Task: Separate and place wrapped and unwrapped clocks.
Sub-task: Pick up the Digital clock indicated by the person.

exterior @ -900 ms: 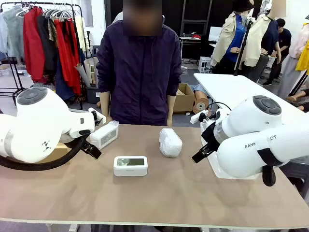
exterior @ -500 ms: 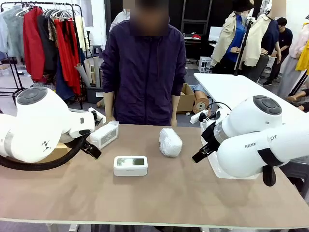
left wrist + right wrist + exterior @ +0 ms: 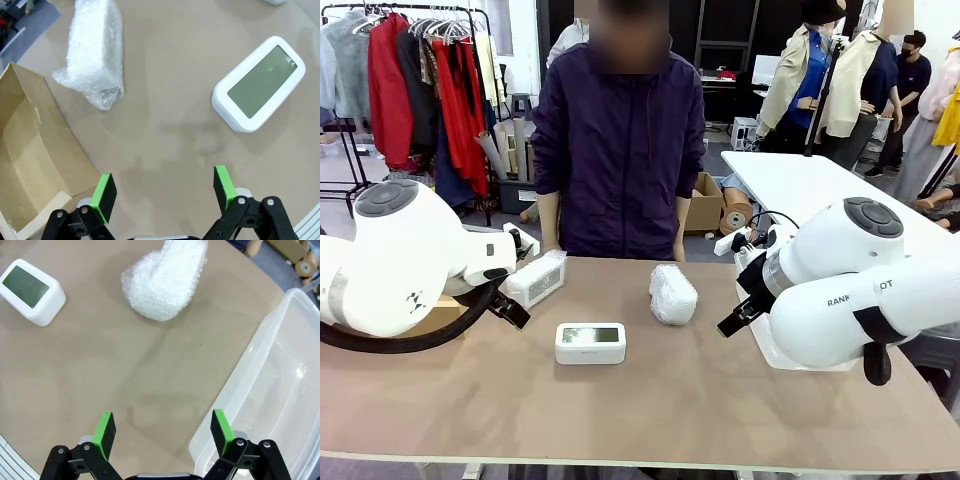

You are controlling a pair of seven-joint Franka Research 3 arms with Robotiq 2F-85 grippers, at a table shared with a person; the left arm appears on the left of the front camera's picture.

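Observation:
A bare white clock [image 3: 590,342] with a greenish-grey screen lies on the brown table, also seen as the clock [image 3: 259,84] in the left wrist view and the clock [image 3: 32,291] in the right wrist view. A boxy wrapped bundle [image 3: 536,278] rests at the left rear, shown as the boxy bundle [image 3: 95,52] ahead of my left gripper [image 3: 163,191], which hangs open above bare table. A rounded wrapped lump [image 3: 672,294] sits at centre; the lump [image 3: 166,281] lies beyond my open right gripper [image 3: 162,432].
A cardboard box [image 3: 35,160] stands at the table's left, close to my left gripper. A clear plastic bin [image 3: 270,405] sits at the right beside my right gripper. A person [image 3: 618,150] stands at the far edge, arms down.
The person has shifted slightly to the right behind the table. Neither arm nor any object has moved.

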